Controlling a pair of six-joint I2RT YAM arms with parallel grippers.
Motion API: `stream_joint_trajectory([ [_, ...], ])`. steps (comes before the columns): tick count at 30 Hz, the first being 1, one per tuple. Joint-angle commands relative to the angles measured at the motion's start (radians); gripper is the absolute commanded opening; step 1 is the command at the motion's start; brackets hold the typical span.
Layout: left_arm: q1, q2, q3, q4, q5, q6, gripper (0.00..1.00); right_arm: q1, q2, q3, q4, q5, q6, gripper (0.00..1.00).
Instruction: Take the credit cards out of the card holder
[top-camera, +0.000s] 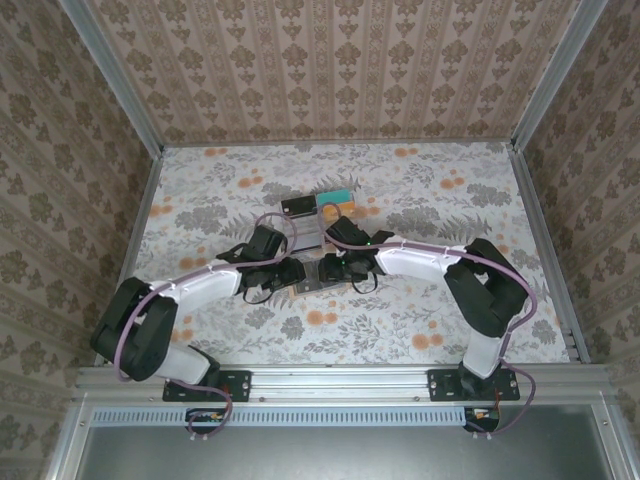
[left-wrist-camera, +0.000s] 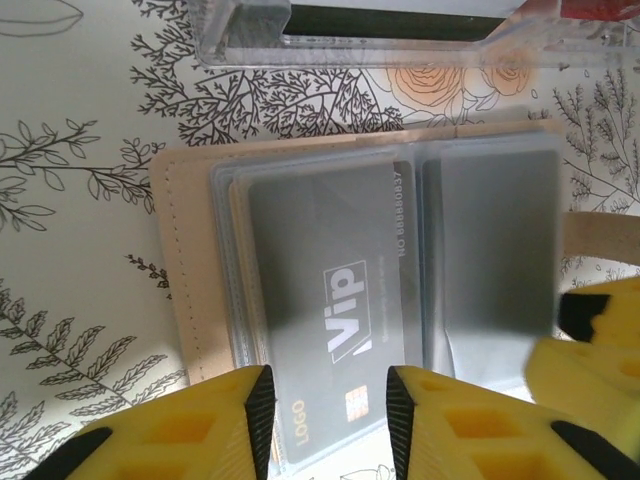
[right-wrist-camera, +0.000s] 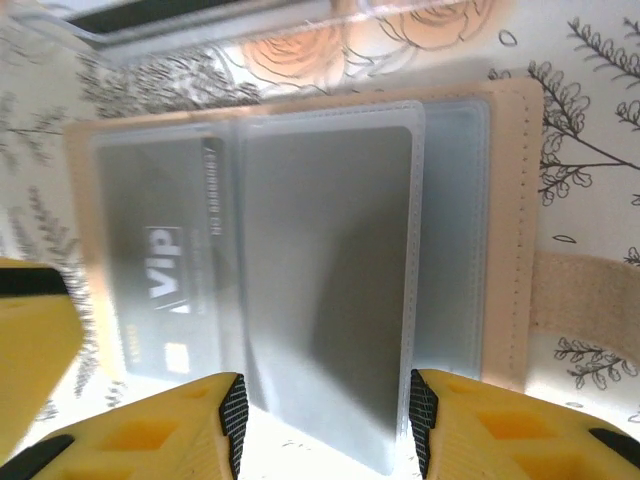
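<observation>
The tan card holder (left-wrist-camera: 180, 270) lies spread open on the floral table, between both grippers in the top view (top-camera: 318, 284). A dark grey credit card (left-wrist-camera: 330, 290) printed "Vip" sits in its left clear pocket (right-wrist-camera: 160, 280). My left gripper (left-wrist-camera: 328, 420) is open, with its yellow fingers either side of that card's near end. My right gripper (right-wrist-camera: 325, 425) is open, and its pads flank the near end of the grey right-hand pocket (right-wrist-camera: 330, 270). I cannot tell whether any pad touches the holder.
A clear plastic tray (top-camera: 308, 226) stands just behind the holder, with black (top-camera: 296, 205), teal (top-camera: 333, 197) and orange (top-camera: 346, 209) cards in it. The holder's tan strap (right-wrist-camera: 590, 290) sticks out to the right. Patterned walls enclose the table.
</observation>
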Motion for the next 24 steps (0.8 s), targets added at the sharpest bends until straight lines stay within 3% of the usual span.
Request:
stream_joint_trajectory([
  [1,-0.003,0.016,0.019,0.013,0.005,-0.012,0.35,-0.006,-0.069,-0.022,0.046,-0.057,0.021,0.50],
  [11,0.005,0.041,0.018,0.013,-0.017,0.019,0.31,-0.022,-0.039,-0.059,0.256,-0.297,0.084,0.50],
  [24,0.048,-0.064,-0.042,-0.035,-0.068,0.030,0.30,-0.025,0.013,-0.074,0.340,-0.338,0.149,0.52],
])
